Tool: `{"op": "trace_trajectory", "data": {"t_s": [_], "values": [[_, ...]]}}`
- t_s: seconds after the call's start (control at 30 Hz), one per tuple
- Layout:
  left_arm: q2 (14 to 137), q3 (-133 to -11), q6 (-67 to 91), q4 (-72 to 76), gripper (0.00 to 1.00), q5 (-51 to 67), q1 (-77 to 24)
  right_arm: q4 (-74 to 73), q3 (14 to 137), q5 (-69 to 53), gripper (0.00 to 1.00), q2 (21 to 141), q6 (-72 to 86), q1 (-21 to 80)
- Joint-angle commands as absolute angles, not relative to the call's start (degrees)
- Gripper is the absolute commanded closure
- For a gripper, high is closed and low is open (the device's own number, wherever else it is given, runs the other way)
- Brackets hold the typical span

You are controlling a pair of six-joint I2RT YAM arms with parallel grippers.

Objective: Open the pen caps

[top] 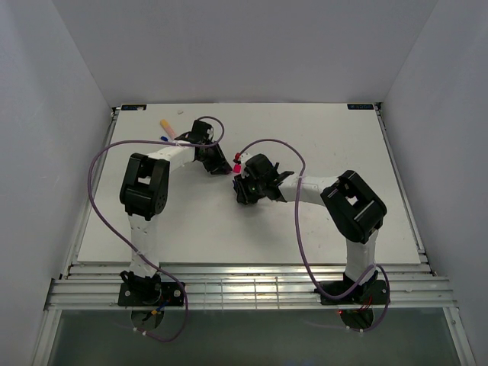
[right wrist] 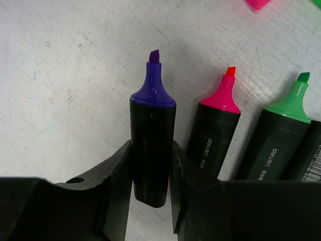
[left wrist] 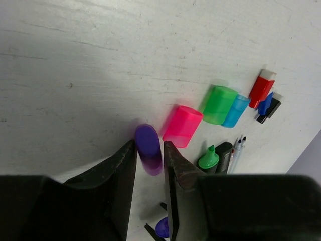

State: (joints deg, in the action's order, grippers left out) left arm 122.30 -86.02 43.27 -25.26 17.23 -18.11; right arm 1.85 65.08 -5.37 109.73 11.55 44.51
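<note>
In the left wrist view my left gripper [left wrist: 149, 145] is shut on a purple cap [left wrist: 148, 143], which is off its pen. The purple tip [left wrist: 163, 227] shows below, between the fingers. In the right wrist view my right gripper [right wrist: 151, 148] is shut on the black body of the uncapped purple highlighter [right wrist: 152, 125]. Uncapped pink [right wrist: 216, 125] and green [right wrist: 281, 133] highlighters lie to its right. Loose pink [left wrist: 182, 125], green [left wrist: 219, 104], blue [left wrist: 235, 110] and red [left wrist: 261, 88] caps lie on the table. In the top view the left [top: 221, 164] and right [top: 242, 183] grippers meet mid-table.
Thin pens [left wrist: 236, 150] lie beside the green highlighter [left wrist: 209, 158]. A small dark blue cap [left wrist: 266, 103] lies by the red one. In the top view an orange pen [top: 166, 126] lies at the back left of the white table [top: 320, 130]. Walls enclose three sides.
</note>
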Motion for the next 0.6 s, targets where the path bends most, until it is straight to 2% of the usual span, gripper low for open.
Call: {"op": "trace_trajectory", "data": {"t_s": [0.0, 0.37, 0.57], "values": [[123.05, -87.89, 42.80, -25.49, 0.60, 18.81, -17.75, 2.37, 67.24, -4.57, 0.73, 110.21, 11.25, 43.95], [122.26, -87.01, 42.63, -25.40, 0.44, 17.84, -17.75, 1.49, 67.67, -3.87, 0.55, 110.83, 11.25, 43.51], [120.50, -86.66, 42.28, -25.93, 0.41, 17.49, -16.44, 1.14, 67.68, -3.87, 0.46, 110.22, 11.16, 43.42]]}}
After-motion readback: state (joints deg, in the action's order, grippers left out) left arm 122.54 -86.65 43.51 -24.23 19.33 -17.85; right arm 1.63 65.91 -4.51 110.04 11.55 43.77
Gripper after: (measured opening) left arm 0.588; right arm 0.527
